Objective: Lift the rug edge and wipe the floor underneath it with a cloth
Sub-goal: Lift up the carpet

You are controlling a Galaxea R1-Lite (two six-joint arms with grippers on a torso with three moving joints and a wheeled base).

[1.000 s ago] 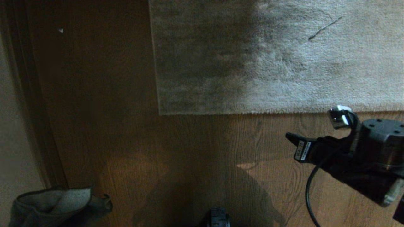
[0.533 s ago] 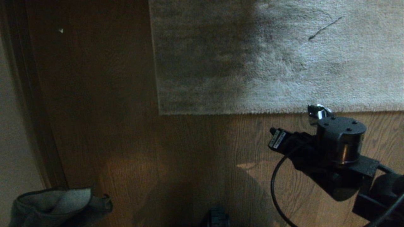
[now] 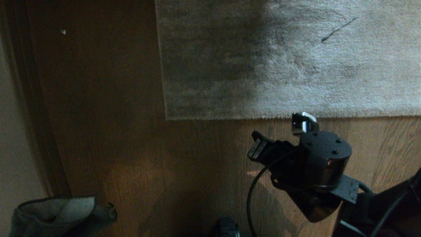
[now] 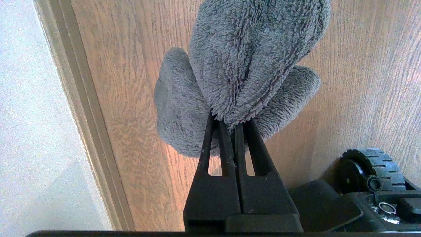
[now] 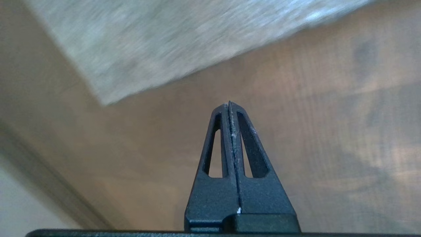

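Note:
The light grey rug (image 3: 279, 59) lies flat on the brown wood floor (image 3: 115, 148), its near hem straight and its corner at the middle left. My right gripper (image 3: 258, 146) hovers over bare floor just in front of the hem, pointing left toward that corner. In the right wrist view it (image 5: 229, 103) is shut and empty, with the rug (image 5: 171, 42) ahead. My left gripper (image 4: 230, 123) is shut on the fluffy dark grey cloth (image 4: 250, 59), which bunches beyond its fingers. In the head view the cloth (image 3: 56, 214) shows at the bottom left.
A wall with a brown skirting board (image 3: 19, 115) runs along the left side. My base's black wheel (image 4: 371, 168) sits close to the cloth. A thin dark streak (image 3: 338, 29) marks the rug, and a white speck (image 3: 63, 31) lies on the floor.
My right arm has swung left along the rug's near hem, further into the head view. The cloth, the left gripper and the rug have stayed put.

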